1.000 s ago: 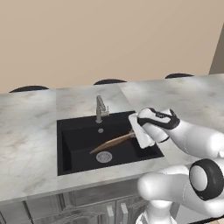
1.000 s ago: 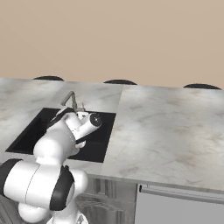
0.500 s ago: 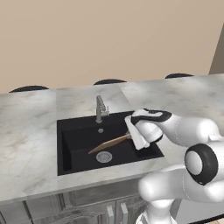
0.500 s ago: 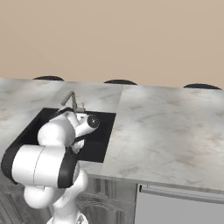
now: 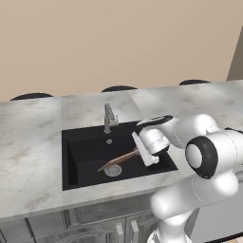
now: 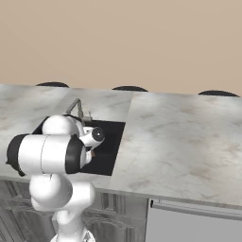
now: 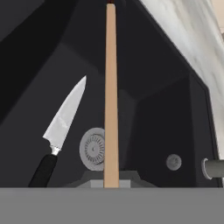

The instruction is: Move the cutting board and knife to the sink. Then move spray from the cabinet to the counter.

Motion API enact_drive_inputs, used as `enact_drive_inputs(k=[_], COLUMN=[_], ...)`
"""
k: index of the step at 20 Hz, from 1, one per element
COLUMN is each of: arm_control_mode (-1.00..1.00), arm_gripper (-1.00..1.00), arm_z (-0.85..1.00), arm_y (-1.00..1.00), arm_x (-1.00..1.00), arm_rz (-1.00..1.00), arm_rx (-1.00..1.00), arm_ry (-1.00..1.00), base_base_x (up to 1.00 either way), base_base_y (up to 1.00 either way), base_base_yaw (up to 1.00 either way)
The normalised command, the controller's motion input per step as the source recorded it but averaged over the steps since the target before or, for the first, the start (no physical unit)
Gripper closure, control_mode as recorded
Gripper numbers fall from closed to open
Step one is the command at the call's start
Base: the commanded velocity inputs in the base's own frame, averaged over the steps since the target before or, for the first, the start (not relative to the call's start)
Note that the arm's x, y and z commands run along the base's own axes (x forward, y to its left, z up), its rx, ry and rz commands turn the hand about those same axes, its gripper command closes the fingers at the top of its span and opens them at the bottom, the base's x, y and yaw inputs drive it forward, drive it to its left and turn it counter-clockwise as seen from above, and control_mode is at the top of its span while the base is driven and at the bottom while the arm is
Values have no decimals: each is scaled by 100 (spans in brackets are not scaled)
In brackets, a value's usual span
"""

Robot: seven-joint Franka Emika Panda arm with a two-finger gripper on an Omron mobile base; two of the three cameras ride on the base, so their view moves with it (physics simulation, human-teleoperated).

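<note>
A: Where's the cutting board [image 7: 111,94]?

B: Edge-on at the hand view's centre, long axis running bottom to top, pinched at its near end by the tool [image 5: 141,151], tilted down into the sink [image 5: 76,163].

A: And the knife [image 7: 59,133]?

B: Lower left, flat on the basin floor, just beside the board near the drain [image 7: 92,148].

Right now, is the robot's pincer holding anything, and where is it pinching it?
Yes. The pincer is shut on the cutting board, gripping its thin edge at one end, over the sink.
</note>
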Motion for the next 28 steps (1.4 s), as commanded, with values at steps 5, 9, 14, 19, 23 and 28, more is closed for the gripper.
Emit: enact_drive_inputs(k=[5, 9, 14, 19, 23, 28], arm_control_mode=[-100, -100, -100, -100, -100, -100], arm_gripper=[100, 100, -100, -100, -100, -100], arm_z=[-31, 0, 0, 33, 100, 100], arm_y=[0, 0, 0, 0, -6, -20], arm_x=[0, 0, 0, -1, -19, -39], arm_rz=[0, 0, 0, 0, -4, -7], arm_rx=[-3, 0, 0, 0, -5, -9], arm_ry=[0, 0, 0, 0, 0, 0], base_base_x=[0, 0, 0, 0, 0, 0], base_base_y=[0, 0, 0, 0, 0, 0], base_base_yaw=[0, 0, 0, 0, 0, 0])
